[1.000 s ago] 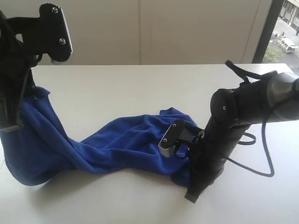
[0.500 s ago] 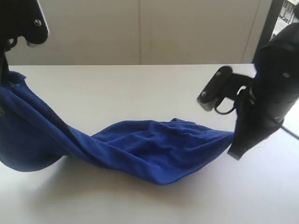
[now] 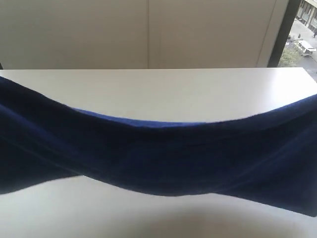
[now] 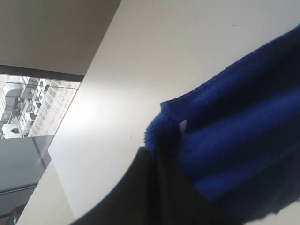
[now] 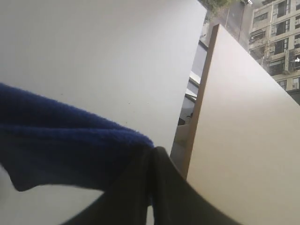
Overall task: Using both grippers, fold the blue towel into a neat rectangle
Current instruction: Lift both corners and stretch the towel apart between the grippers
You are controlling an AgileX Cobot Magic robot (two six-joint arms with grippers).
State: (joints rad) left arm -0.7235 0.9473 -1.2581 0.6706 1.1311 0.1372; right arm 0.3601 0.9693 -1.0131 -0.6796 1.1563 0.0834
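- I see a white table (image 3: 163,87) across the exterior view, its matte top unevenly lit.
- Behind it stands a pale wall (image 3: 74,29) of flat panels, split by a thin vertical seam (image 3: 148,32).
- At the far right, a dark window frame (image 3: 283,32) edges a window (image 3: 304,34) showing daylight, greenery and parked vehicles.
- In my right wrist view, multi-storey buildings (image 5: 276,37) stand outside.
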